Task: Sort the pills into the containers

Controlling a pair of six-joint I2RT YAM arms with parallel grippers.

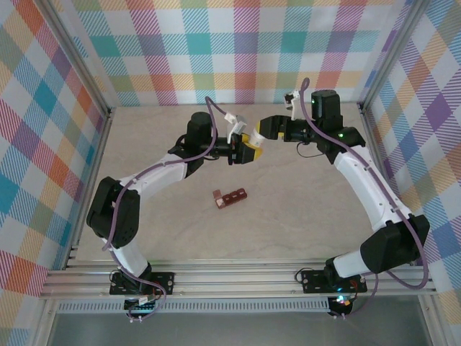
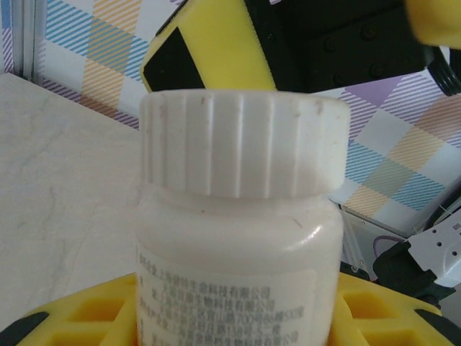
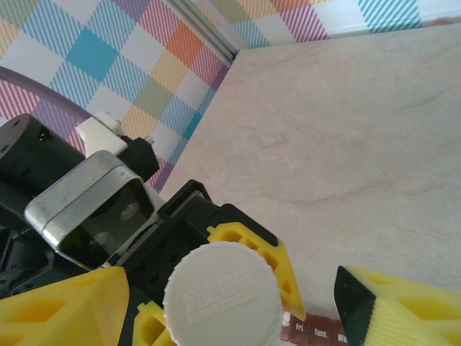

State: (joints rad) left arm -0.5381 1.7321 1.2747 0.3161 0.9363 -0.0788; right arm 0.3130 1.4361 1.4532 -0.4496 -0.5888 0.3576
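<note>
Our left hand (image 1: pixel 245 148) grips a white bottle (image 2: pixel 238 288) labelled in small Chinese print; our right hand (image 1: pixel 258 135) straddles its cap (image 3: pixel 222 294), open. Lids on the pill organiser (image 3: pixel 317 334) read "Fri." and "Tues."

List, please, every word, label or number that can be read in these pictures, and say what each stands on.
"Fri." on a lid of the pill organizer strip, at the bottom of the right wrist view.
"Tues." on the next lid of the same strip.
"W", the start of a third lid's label; the rest is hidden.
Label of the white bottle: rows of small Chinese print, too blurred to read.
Bottle cap: raised lettering on top, too faint to read.
</note>
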